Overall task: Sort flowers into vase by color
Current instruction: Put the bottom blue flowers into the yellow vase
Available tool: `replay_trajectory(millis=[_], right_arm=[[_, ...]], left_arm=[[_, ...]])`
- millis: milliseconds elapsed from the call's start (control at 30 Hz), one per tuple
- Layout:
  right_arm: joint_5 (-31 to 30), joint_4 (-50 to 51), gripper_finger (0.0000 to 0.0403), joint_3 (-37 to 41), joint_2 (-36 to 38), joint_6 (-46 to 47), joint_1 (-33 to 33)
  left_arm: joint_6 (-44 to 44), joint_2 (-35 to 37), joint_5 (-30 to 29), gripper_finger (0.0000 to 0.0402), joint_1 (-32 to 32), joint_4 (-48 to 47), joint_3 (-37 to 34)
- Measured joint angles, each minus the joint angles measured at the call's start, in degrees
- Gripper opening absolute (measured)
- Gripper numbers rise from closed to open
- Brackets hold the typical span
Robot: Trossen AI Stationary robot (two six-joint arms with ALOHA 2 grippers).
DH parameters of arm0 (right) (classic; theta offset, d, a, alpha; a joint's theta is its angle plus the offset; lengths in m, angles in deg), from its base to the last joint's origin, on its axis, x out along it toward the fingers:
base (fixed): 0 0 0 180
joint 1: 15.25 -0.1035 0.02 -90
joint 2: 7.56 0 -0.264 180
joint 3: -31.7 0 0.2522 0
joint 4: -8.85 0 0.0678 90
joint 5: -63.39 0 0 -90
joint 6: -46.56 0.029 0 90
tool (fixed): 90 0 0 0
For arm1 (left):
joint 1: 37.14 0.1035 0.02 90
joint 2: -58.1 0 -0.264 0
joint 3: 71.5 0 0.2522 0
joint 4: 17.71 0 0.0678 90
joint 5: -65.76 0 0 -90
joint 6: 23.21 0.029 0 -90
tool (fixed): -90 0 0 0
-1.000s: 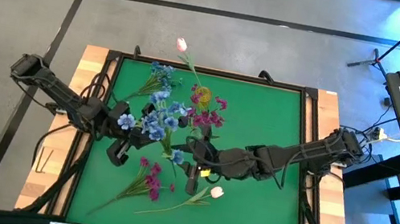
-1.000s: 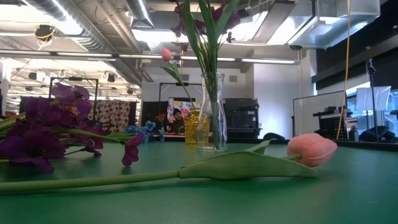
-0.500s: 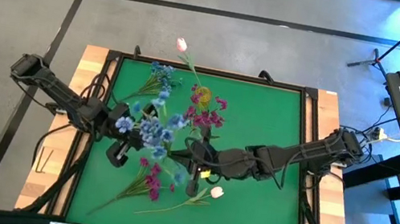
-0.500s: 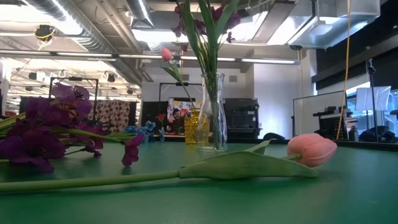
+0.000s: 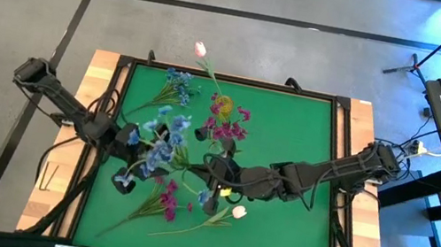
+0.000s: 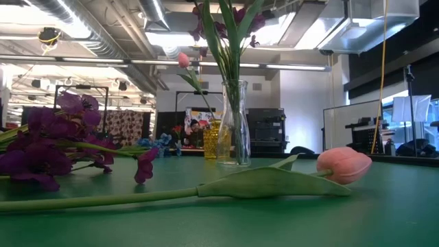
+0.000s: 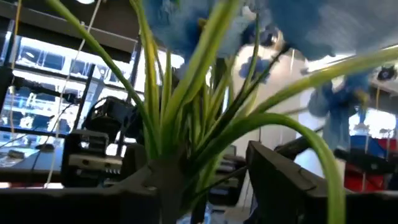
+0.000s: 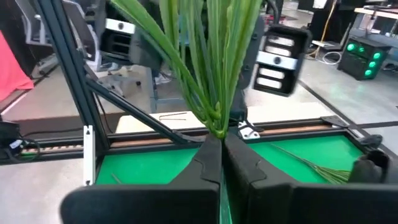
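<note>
A blue spray (image 5: 159,142) is held up over the green mat between my two grippers. My right gripper (image 5: 210,194) is shut on its green stems (image 8: 214,93) near the mat's middle. My left gripper (image 5: 125,175) is open under the blue heads; in the left wrist view its fingers (image 7: 214,171) stand on either side of the stems (image 7: 186,124). A second blue spray (image 5: 175,84), a magenta spray (image 5: 163,199) and a tulip (image 5: 228,213) lie flat on the mat. A glass vase (image 6: 234,123) holds magenta stems, and a yellow vase (image 6: 214,140) holds a tulip. My right gripper pinches the lower end of the bunched stems (image 8: 219,132) between its two fingers. The stems and leaves rise away from the fingertips, clear of the mat. My left gripper has the stems close beside one finger (image 7: 163,177); whether it touches them I cannot tell.
The two vases (image 5: 225,120) stand just beyond my right gripper, at the mat's far middle. The magenta spray (image 6: 48,144) and the tulip (image 6: 343,165) lie near the front edge. A black frame (image 5: 345,101) borders the mat, and the right half is bare green.
The blue spray's heads have swung toward the table's left and near edges and now hang over my left gripper. Its stem end has stayed at my right gripper.
</note>
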Motion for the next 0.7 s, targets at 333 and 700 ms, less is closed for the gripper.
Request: replay_trajectory(millis=[333, 700], right_arm=[[-3.96, 5.42, 0.0002, -0.03, 4.26, 1.54, -0.40], [-6.30, 5.27, 0.0002, -0.04, 5.86, -0.32, -0.68]], left_arm=[[6.67, 7.21, -17.37, 0.0192, -7.52, -14.69, -0.02], [7.08, 10.45, -32.72, 0.0193, -12.56, -23.65, -0.04]])
